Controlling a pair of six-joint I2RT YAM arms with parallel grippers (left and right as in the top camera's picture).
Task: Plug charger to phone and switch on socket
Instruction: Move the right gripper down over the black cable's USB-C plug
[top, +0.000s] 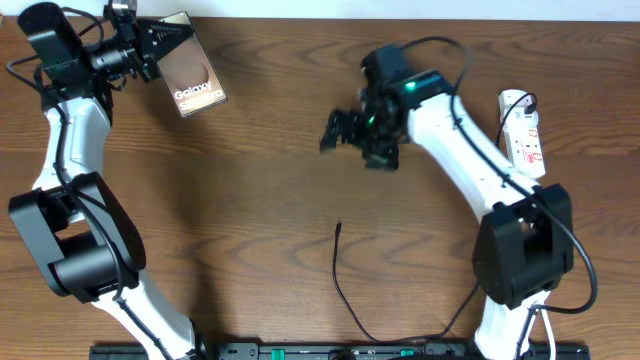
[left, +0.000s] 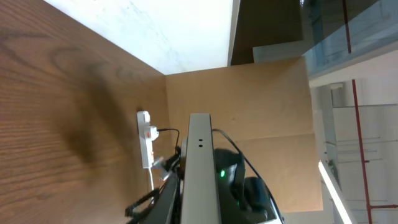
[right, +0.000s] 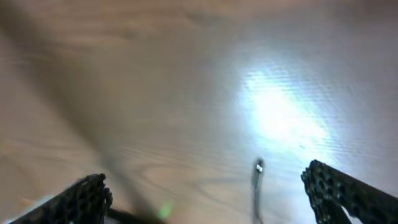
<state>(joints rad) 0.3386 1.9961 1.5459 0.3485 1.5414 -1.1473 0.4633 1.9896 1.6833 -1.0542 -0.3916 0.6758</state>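
Observation:
My left gripper (top: 163, 43) is at the table's back left, shut on the phone (top: 192, 68), which shows a brownish screen with white "Galaxy" text. In the left wrist view the phone (left: 199, 162) appears edge-on as a silvery bar rising between the jaws. The charger is a thin black cable whose tip (top: 339, 226) lies on the table near the middle. My right gripper (top: 352, 130) hovers open above the table, farther back than that tip. In the right wrist view the charger tip (right: 259, 167) lies between the spread fingers (right: 345, 193), untouched. The socket (top: 523, 128) lies at the right edge.
The charger cable (top: 350, 300) runs from its tip toward the front edge of the wooden table (top: 250, 200). The socket (left: 145, 140) and the right arm with its green light (left: 220, 173) show beyond the phone in the left wrist view. A black cord plugs into the socket.

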